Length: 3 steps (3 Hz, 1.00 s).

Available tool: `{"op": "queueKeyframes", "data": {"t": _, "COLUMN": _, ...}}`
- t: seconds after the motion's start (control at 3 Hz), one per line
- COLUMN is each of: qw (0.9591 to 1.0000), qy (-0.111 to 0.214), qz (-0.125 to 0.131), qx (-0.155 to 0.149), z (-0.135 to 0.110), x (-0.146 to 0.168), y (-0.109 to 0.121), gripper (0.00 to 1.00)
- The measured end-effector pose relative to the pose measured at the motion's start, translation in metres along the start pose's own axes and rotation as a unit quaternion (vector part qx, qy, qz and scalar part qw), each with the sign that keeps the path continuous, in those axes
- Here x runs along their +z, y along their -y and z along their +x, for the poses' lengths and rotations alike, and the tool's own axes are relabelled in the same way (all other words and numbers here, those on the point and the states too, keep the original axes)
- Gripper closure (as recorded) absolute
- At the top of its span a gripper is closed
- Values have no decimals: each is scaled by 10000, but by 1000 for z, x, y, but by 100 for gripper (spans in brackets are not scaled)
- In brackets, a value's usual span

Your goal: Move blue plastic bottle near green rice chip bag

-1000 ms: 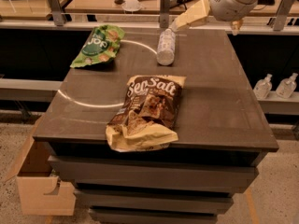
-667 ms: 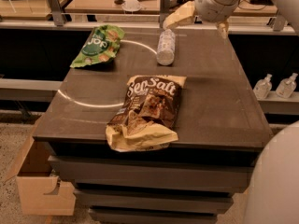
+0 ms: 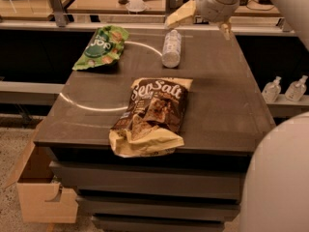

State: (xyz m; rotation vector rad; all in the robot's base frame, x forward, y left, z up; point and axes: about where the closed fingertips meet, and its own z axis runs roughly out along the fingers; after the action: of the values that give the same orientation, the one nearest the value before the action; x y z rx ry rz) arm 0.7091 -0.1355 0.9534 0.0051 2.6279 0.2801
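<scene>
Well, the small see-through plastic bottle with a pale label [image 3: 171, 48] lies on its side near the back of the dark flat table [image 3: 227, 105]. The crinkled bright green chip bag with white letters [image 3: 101, 46] lies flat at the back left corner of the same table, a little way to the left of the bottle. Between the two is bare table top with a thin white curved line [image 3: 145, 46] on it. The robot's cream and white gripper [image 3: 183, 16] hangs just above the far end of the bottle, and it is wide apart. A bigger brown and cream "Sea Salt" chip bag [image 3: 152, 115] lies in front of the bottle, near the front edge. Two small clear pump bottles [image 3: 284, 88] stand on a low ledge to the right of the table. A tan cardboard box [image 3: 43, 197] sits on the floor at the left.
</scene>
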Motion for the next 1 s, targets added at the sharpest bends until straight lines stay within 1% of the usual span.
{"op": "queueKeyframes", "data": {"t": 0.33, "qw": 9974, "qy": -131, "qz": 197, "qx": 676, "z": -15, "x": 19, "y": -7, "gripper": 0}}
{"op": "queueKeyframes", "data": {"t": 0.67, "qw": 9948, "qy": -309, "qz": 238, "qx": 942, "z": -19, "x": 40, "y": -15, "gripper": 0}}
{"op": "queueKeyframes", "data": {"t": 1.0, "qw": 9950, "qy": -514, "qz": 172, "qx": 841, "z": -19, "x": 67, "y": -29, "gripper": 0}}
